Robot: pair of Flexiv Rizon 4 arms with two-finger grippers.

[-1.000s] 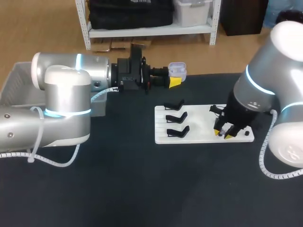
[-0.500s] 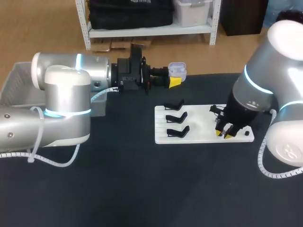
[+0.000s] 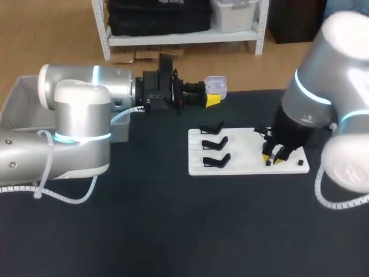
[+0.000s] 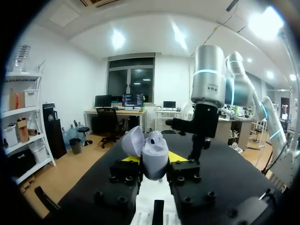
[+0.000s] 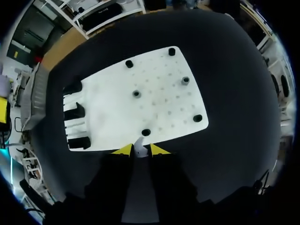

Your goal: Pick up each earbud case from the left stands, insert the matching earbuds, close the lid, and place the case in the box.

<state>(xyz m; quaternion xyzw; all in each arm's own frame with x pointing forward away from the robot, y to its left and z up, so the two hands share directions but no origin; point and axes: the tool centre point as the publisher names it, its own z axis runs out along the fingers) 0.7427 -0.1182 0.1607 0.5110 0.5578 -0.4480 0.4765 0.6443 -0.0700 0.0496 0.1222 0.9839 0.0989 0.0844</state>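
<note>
My left gripper [image 3: 211,94] is held out level over the table's far edge, shut on a pale lilac earbud case [image 3: 216,85] whose lid stands open. In the left wrist view the earbud case [image 4: 153,151] sits upright between the yellow tips of the left gripper [image 4: 153,161]. My right gripper [image 3: 271,158] hangs over the right part of the white board [image 3: 242,164]. In the right wrist view the right gripper [image 5: 139,150] pinches a small white earbud [image 5: 139,143] just beside a black peg [image 5: 146,132].
Three black case stands [image 3: 214,143] line the board's left side, all bare. Several black pegs [image 5: 185,79] dot the white board [image 5: 159,101]. A grey box [image 3: 23,95] sits at the table's left, behind my left arm.
The right gripper's fingers have closed in on the white earbud, and the gripper has risen a little off the board. My left arm and the case have kept still.
</note>
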